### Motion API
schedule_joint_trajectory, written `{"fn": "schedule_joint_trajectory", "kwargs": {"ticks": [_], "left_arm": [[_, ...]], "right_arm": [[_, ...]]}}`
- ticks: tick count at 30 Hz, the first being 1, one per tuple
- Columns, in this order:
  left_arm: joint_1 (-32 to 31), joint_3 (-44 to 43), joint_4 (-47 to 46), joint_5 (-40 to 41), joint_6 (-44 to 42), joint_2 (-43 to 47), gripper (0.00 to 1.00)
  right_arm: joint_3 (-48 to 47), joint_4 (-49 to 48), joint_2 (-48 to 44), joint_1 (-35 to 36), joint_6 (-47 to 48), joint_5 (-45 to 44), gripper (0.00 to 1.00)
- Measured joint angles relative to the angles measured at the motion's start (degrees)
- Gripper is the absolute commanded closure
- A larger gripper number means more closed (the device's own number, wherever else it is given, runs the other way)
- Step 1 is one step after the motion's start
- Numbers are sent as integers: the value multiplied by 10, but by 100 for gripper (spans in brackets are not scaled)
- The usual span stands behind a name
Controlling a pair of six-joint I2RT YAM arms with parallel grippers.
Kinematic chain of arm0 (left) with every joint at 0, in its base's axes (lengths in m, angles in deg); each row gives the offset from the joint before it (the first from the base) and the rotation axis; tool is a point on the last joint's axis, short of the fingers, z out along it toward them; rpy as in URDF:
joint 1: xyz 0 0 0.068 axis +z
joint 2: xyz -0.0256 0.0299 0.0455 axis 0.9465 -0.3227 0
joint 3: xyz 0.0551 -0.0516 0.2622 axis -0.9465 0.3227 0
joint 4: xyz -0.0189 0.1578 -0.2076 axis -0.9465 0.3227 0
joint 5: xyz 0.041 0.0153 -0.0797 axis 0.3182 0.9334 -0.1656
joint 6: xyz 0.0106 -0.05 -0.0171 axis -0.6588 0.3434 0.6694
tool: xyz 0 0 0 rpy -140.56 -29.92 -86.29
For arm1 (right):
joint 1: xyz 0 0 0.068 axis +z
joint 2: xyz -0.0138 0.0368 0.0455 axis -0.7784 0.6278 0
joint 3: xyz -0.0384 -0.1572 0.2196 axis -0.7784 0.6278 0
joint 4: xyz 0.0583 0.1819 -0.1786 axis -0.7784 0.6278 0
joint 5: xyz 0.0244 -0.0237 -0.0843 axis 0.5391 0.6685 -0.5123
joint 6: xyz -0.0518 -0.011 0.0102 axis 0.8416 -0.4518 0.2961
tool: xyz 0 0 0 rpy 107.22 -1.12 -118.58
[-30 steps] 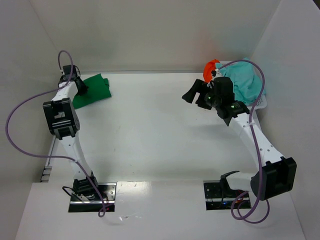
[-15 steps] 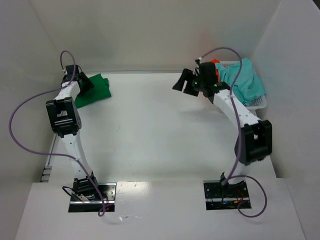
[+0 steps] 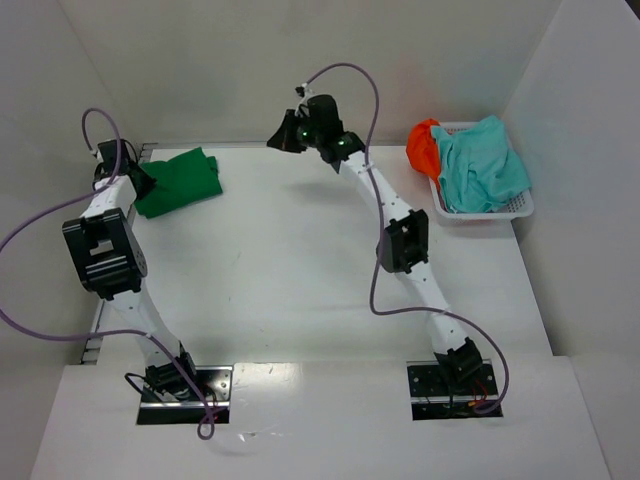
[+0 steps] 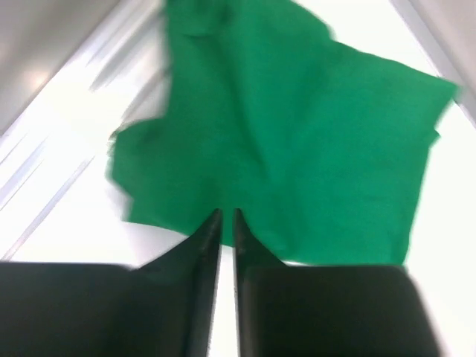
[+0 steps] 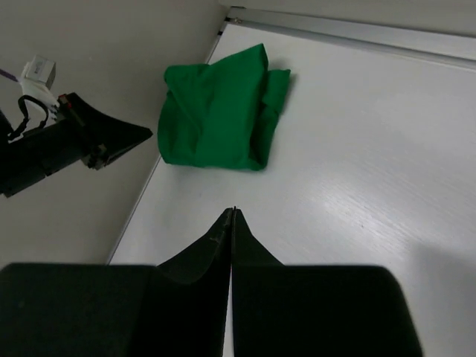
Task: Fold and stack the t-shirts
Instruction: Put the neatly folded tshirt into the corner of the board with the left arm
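A dark green t-shirt [image 3: 182,180] [image 4: 297,134] [image 5: 216,111] lies bunched at the table's far left corner. My left gripper [image 3: 138,180] [image 4: 225,214] hovers at its left edge with only a thin slit between the jaws and no cloth in them. From the right wrist view, the left gripper [image 5: 145,135] points at the shirt, just apart from it. My right gripper [image 3: 275,140] [image 5: 233,212] is stretched out to the back centre, shut and empty, facing the green shirt. A light teal t-shirt [image 3: 482,172] and an orange t-shirt [image 3: 422,148] lie crumpled in the basket.
A white mesh basket [image 3: 488,210] stands at the far right against the side wall. White walls enclose the table at the back and on both sides. A metal rail [image 5: 349,33] runs along the back edge. Purple cables loop from both arms.
The right arm has swung from the basket leftward to the back centre, and its jaws have closed. The left gripper opened, closed again and drew slightly left off the green shirt.
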Motion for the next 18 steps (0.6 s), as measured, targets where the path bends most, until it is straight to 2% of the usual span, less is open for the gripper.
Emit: {"fn": "schedule_joint_trajectory", "kwargs": {"ticks": [3,6,9,15,18], "left_arm": [[15,7,1,15,-2,-3,91],[19,7,0,26,-2,-12,92],[20,6,-3,34,-2,-32,94],[20,3,11,49,-3,-84,94],[22,-1,16,51,-4,-83,94]], "right_arm": [[-147,45,103,14,-18,9,96],[-183,93,133,24,-23,8,96],[-175,120,128,30,-15,-10,95],[-43,126,35,26,16,-63,90],[-22,129,-2,22,33,-82,89]]}}
